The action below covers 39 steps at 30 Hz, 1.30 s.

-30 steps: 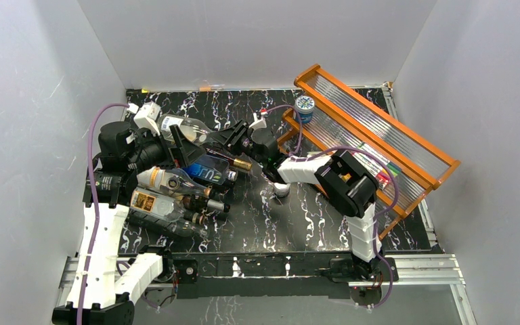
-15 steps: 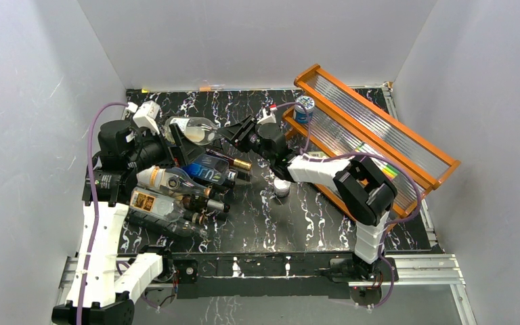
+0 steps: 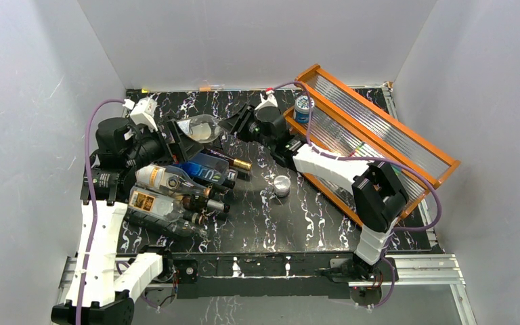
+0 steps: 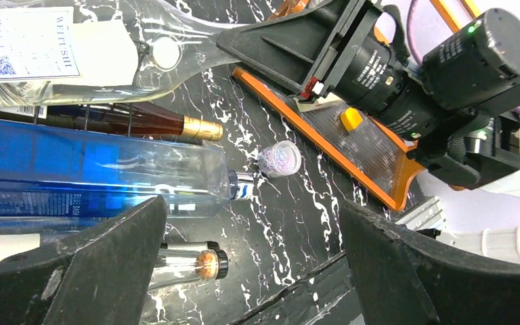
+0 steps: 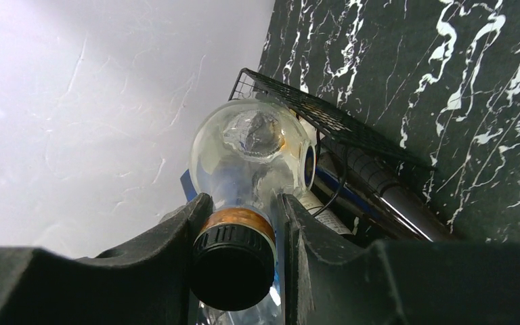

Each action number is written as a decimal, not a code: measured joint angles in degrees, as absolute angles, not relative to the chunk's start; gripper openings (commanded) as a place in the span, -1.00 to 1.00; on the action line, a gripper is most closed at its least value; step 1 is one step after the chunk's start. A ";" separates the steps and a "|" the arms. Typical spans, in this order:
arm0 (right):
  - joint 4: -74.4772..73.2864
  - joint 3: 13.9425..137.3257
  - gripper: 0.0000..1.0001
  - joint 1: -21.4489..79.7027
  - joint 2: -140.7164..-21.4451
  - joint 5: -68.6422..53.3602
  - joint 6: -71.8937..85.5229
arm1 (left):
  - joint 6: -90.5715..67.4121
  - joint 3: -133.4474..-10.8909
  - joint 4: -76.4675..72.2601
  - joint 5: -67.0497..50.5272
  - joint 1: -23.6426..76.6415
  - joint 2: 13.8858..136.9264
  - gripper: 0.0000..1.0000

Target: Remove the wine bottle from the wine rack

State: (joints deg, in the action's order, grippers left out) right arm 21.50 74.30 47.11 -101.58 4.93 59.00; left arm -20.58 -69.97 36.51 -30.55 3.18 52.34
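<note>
The right gripper is clenched on the capped neck of the clear wine bottle, whose long axis runs straight away from it, leftward, base at the far end of the wire wine rack. The left gripper hangs released over the rack.

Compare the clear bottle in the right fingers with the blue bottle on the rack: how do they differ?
Colour: the clear bottle is colourless glass, while the blue bottle is tinted blue.
Grip: the right gripper has its fingers shut on the clear bottle's neck, and nothing touches the blue bottle.
Label: the clear bottle carries a white paper label, the blue bottle white lettering on blue.
Shared: both lie roughly horizontal by the wine rack, necks toward the right arm.
</note>
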 measured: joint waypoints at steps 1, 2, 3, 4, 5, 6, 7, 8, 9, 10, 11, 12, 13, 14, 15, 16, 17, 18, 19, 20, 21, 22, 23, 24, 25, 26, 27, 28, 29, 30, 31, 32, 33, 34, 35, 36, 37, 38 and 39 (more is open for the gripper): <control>19.66 75.68 -1.00 47.11 -101.58 4.91 57.89 | -20.60 -70.22 36.51 -30.41 3.18 52.45 0.96; 17.93 77.03 -1.00 47.11 -101.58 4.95 56.62 | -20.60 -70.35 36.47 -30.30 3.18 52.53 0.96; 16.53 78.11 -1.00 47.11 -101.58 4.91 55.66 | -20.60 -70.41 36.47 -30.17 3.18 52.60 0.96; 14.76 79.46 -1.00 47.11 -101.58 4.89 54.37 | -20.60 -70.48 36.49 -30.00 3.18 52.73 0.96; 13.45 80.47 -1.00 47.13 -101.58 4.80 53.25 | -20.60 -70.52 36.49 -29.80 3.18 52.86 0.96; 12.69 81.14 -1.00 47.16 -101.58 4.75 52.23 | -20.60 -70.57 36.49 -29.58 3.18 52.99 0.96; 11.57 81.95 -1.00 47.18 -101.58 4.67 51.05 | -20.60 -70.57 36.49 -29.36 3.18 53.15 0.96; 10.39 82.81 -1.00 47.22 -101.58 4.49 50.00 | -20.60 -70.57 36.51 -29.21 3.18 53.23 0.96; 9.17 83.72 -1.00 47.27 -101.58 4.29 48.84 | -20.60 -70.57 36.51 -29.02 3.18 53.34 0.96; 7.75 84.84 -1.00 47.33 -101.58 4.16 47.55 | -20.58 -70.57 36.51 -28.88 3.18 53.45 0.96; 6.07 86.21 -1.00 47.37 -101.58 4.05 46.19 | -20.60 -70.57 36.51 -28.82 3.18 53.52 0.96; 4.49 87.59 -1.00 47.37 -101.58 4.10 44.86 | -20.60 -70.57 36.49 -28.62 3.18 53.74 0.96; 2.68 89.23 -1.00 47.35 -101.58 4.25 43.20 | -20.60 -70.57 36.49 -28.60 3.18 53.76 0.96; 0.40 90.70 -1.00 47.31 -101.58 4.54 41.56 | -20.58 -70.57 36.49 -28.45 3.18 53.95 0.96; -0.95 91.61 -1.00 47.22 -101.58 4.54 40.51 | -20.60 -70.57 36.49 -28.38 3.18 54.11 0.96; -2.48 92.75 -1.00 47.20 -101.58 4.67 39.77 | -20.60 -70.59 36.47 -28.27 3.18 54.33 0.96; -3.90 93.76 -1.00 47.16 -101.60 4.43 38.96 | -20.60 -70.67 36.49 -28.21 3.18 54.59 0.97; -4.93 94.54 -1.00 47.16 -101.60 4.34 38.39 | -20.60 -70.78 36.47 -28.14 3.18 54.81 0.97; -6.33 95.72 -1.00 47.18 -101.60 4.32 37.58 | -20.62 -70.98 36.45 -28.03 3.18 55.11 0.96; -7.64 96.86 -1.00 47.16 -101.60 4.38 36.99 | -20.62 -71.11 36.36 -27.94 3.18 55.37 0.96; -10.13 98.63 -1.00 46.96 -101.62 4.36 35.68 | -20.62 -71.26 36.27 -27.81 3.18 55.64 0.96; -11.64 99.59 -1.00 46.83 -101.62 4.47 35.11 | -20.62 -71.35 36.14 -27.75 3.18 55.83 0.96; -14.13 100.82 -1.00 46.61 -101.62 4.47 34.22 | -20.62 -71.37 36.07 -27.66 3.18 55.94 0.96; -15.00 101.49 -1.00 46.50 -101.62 4.67 33.63 | -20.62 -71.42 36.05 -27.57 3.18 56.05 0.96; -16.10 102.04 -1.00 46.37 -101.62 4.36 32.86 | -20.62 -71.53 36.07 -27.55 3.18 56.18 0.96; -16.73 102.39 -1.00 46.41 -101.62 4.25 32.64 | -20.67 -71.81 36.01 -27.57 3.18 56.49 0.96; -18.17 103.66 -1.00 46.41 -101.93 4.10 32.25 | -20.80 -72.03 35.83 -27.59 3.18 56.84 0.97; -19.97 105.60 -1.00 46.37 -102.24 4.27 31.07 | -21.02 -72.05 35.48 -27.59 3.18 57.19 0.97; -21.74 106.98 -1.00 46.15 -102.26 4.36 30.06 | -21.08 -72.05 35.33 -27.59 3.18 57.39 0.97; -23.31 108.12 -1.00 45.84 -102.26 4.49 29.23 | -21.28 -72.05 34.92 -27.62 3.18 57.67 0.96; -24.67 108.71 -1.00 45.43 -102.26 4.67 28.38 | -21.45 -72.05 34.72 -27.62 3.18 57.84 0.96; -25.76 108.99 -1.00 45.04 -102.26 4.86 27.92 | -21.54 -72.05 34.63 -27.62 3.18 57.91 0.96; -27.27 109.08 -1.00 44.45 -102.26 5.34 27.27 | -21.67 -72.05 34.41 -27.62 3.18 58.02 0.96; -28.80 109.30 -1.00 43.79 -102.28 5.78 26.59 | -21.71 -72.05 34.26 -27.64 3.18 58.08 0.96; -29.52 109.32 -1.00 43.46 -102.28 5.91 26.41 | -21.74 -72.05 34.24 -27.64 3.18 58.13 0.96; -29.93 109.36 -1.00 43.11 -102.28 5.98 26.09 | -21.85 -72.05 34.22 -27.64 3.18 58.19 0.96; -30.35 109.38 -1.00 42.74 -102.28 6.13 25.54 | -21.96 -72.05 34.02 -27.66 3.18 58.28 0.96; -30.50 109.40 -1.00 42.35 -102.30 6.44 24.88 | -22.00 -72.05 33.85 -27.66 3.18 58.35 0.96; -30.68 109.47 -1.00 42.00 -102.37 6.98 24.10 | -22.13 -72.05 33.65 -27.68 3.18 58.48 0.96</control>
State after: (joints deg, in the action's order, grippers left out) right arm -30.68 109.47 42.00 -102.37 6.98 24.10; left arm -22.13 -72.05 33.65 -27.68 3.18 58.48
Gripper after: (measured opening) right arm 0.466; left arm 0.982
